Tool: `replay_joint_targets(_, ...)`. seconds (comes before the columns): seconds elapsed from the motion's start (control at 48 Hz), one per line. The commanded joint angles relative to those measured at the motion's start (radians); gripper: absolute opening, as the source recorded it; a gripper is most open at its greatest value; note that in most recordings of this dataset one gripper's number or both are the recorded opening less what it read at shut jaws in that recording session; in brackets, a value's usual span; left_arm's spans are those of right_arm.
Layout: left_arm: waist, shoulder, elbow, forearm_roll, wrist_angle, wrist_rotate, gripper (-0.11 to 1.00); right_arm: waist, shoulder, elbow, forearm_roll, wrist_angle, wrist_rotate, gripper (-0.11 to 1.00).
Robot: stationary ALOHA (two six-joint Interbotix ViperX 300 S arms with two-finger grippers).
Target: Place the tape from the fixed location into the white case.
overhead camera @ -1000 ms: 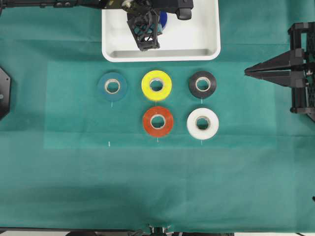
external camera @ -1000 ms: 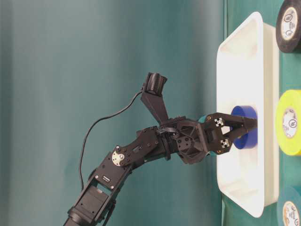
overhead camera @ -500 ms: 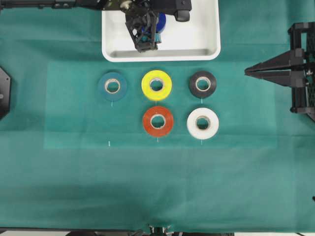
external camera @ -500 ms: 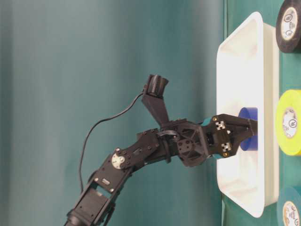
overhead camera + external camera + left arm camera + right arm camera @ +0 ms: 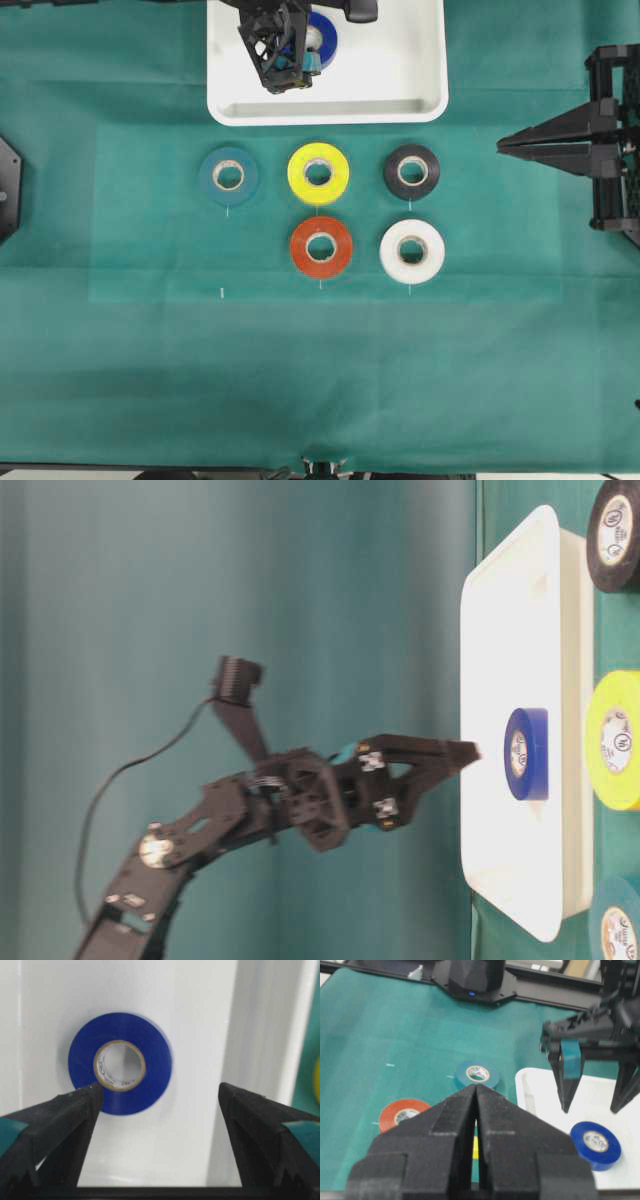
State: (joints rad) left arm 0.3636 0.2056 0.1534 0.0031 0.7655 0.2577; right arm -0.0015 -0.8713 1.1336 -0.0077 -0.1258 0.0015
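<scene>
Left gripper (image 5: 160, 1105) hangs with its jaws wide apart and holds nothing. Just below its fingertips (image 5: 566, 1095) the tape (image 5: 120, 1063) lies flat on the floor of the white case (image 5: 400, 100), free of both fingers; in the left wrist view the roll sits ahead of the gripper and toward its left finger, whose tip overlaps the edge of the roll in that picture. In the table-level view the gripper (image 5: 465, 752) is clearly apart from the tape (image 5: 527, 753), with bare white floor between them.

Outside the case, beyond its near rim, five more rolls lie on the green cloth (image 5: 320, 380): a teal roll (image 5: 228, 175), a yellow roll (image 5: 318, 173), a black roll (image 5: 411, 172), an orange roll (image 5: 321, 247) and a white roll (image 5: 412, 251).

Right gripper (image 5: 476, 1091) is well apart from all this, at the right side, with its jaws pressed together on nothing.
</scene>
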Motion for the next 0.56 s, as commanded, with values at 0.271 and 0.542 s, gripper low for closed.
replay_joint_targets(0.271,-0.041,-0.097,-0.087,-0.002,0.120,-0.002,0.90,0.000,0.003,-0.032,0.000,-0.003,0.000,0.00)
replay_joint_targets(0.542,-0.048,-0.101,-0.138,-0.002,0.179,-0.002,0.90,-0.002,0.003,-0.032,0.000,-0.003,0.000,0.00)
